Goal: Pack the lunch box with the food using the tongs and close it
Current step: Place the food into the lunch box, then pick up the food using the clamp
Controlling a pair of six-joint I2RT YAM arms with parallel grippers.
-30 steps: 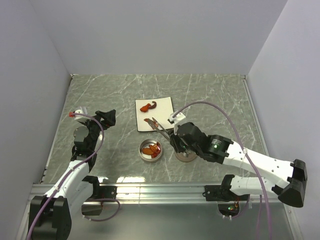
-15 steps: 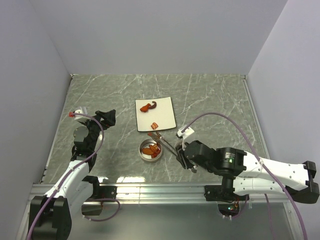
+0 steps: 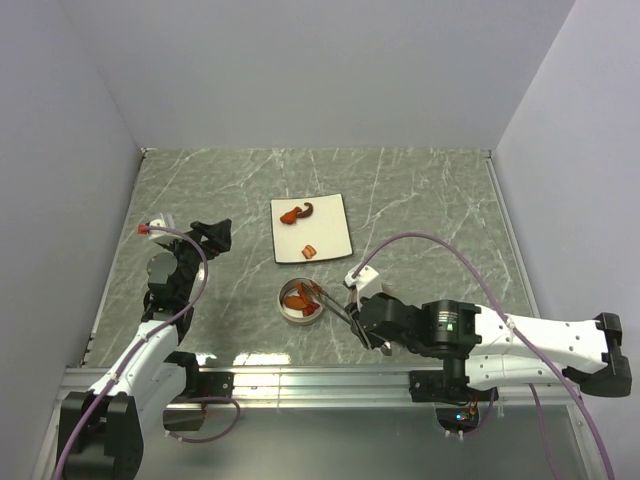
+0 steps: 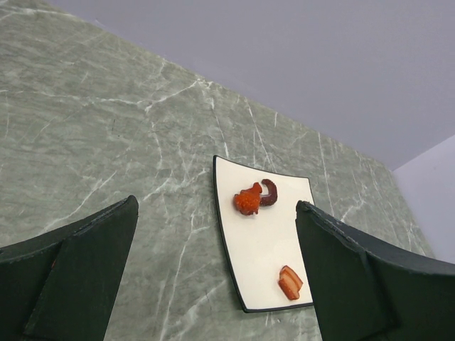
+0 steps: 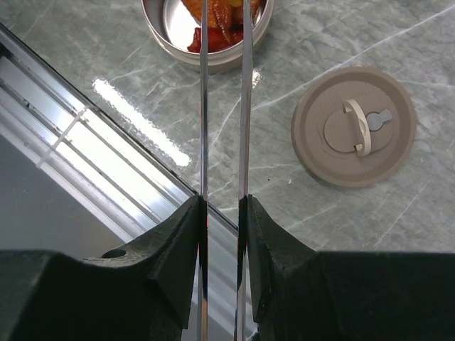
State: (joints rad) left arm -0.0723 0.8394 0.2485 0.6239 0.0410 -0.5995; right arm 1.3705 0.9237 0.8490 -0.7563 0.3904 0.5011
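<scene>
Tongs (image 5: 202, 106) clenched in right claw (image 5: 222, 207) over one tin (image 3: 284, 308), three food pieces (image 4: 247, 200) on plate (image 4: 250, 266), left claw (image 3: 213, 236) released

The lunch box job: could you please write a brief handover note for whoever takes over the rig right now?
Left hand: open, empty, off to the left.
Right hand: shut on the tongs, whose tips are over the lunch box.
Done: several food pieces lie in the box.
Left: three pieces on the white plate to move; then put on the lid, which lies on the table beside the box.
</scene>
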